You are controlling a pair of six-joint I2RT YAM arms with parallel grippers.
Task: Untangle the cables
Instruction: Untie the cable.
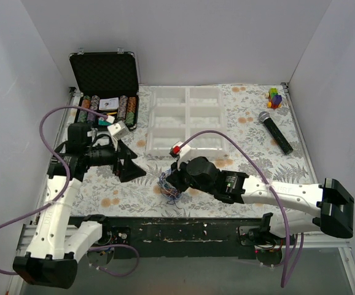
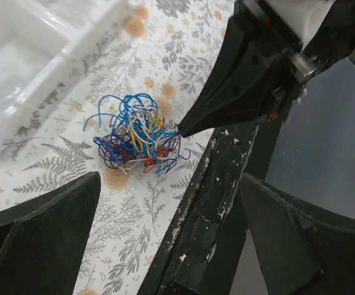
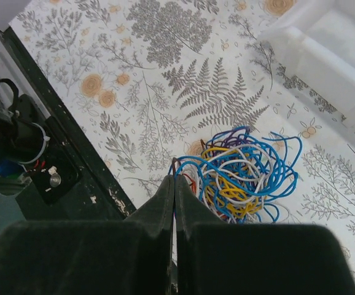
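Flowery desk (image 1: 257,157): right arm (image 1: 288,195) stretched low to its left, jaws pinched together against the cables (image 3: 245,178); left arm (image 1: 58,203) angled toward them, jaws wide apart.

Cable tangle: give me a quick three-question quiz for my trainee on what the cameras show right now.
1. True or false: the left gripper stands open, apart from the cables.
2. Where does the tangle lie? A: in the white tray. B: on the floral table cover, near its front edge. C: in the black case.
3. Fill in: the right gripper has its jaws ____, tips at the tangle's edge.

Key: 1 true; 2 B; 3 shut.
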